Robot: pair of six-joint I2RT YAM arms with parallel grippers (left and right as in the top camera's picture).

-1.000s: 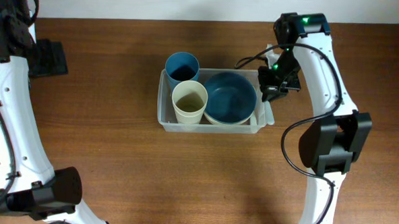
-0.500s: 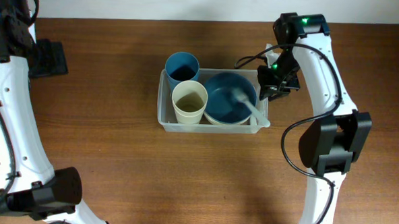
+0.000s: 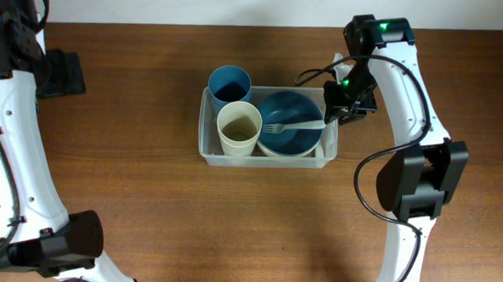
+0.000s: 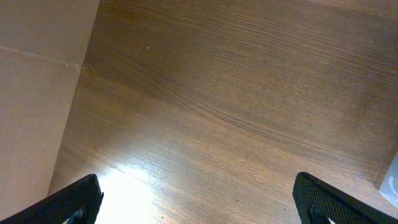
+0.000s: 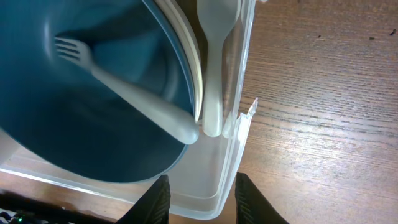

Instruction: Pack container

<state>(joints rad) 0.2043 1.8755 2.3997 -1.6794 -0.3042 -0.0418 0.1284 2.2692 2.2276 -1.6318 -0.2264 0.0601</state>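
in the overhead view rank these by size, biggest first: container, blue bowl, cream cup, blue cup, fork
1. container
2. blue bowl
3. cream cup and blue cup: they look about alike, so no ranking between them
4. fork: long but thin

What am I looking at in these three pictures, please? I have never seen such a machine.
Two white robot arms, left and right, work at a wooden table. One picture looks down from above; the other two come from a camera on each wrist. On the table stands a clear container holding a blue cup, a cream cup and a blue bowl with a pale fork in it. Both arms' jaws are open and hold nothing; the right ones hang over the container's end.
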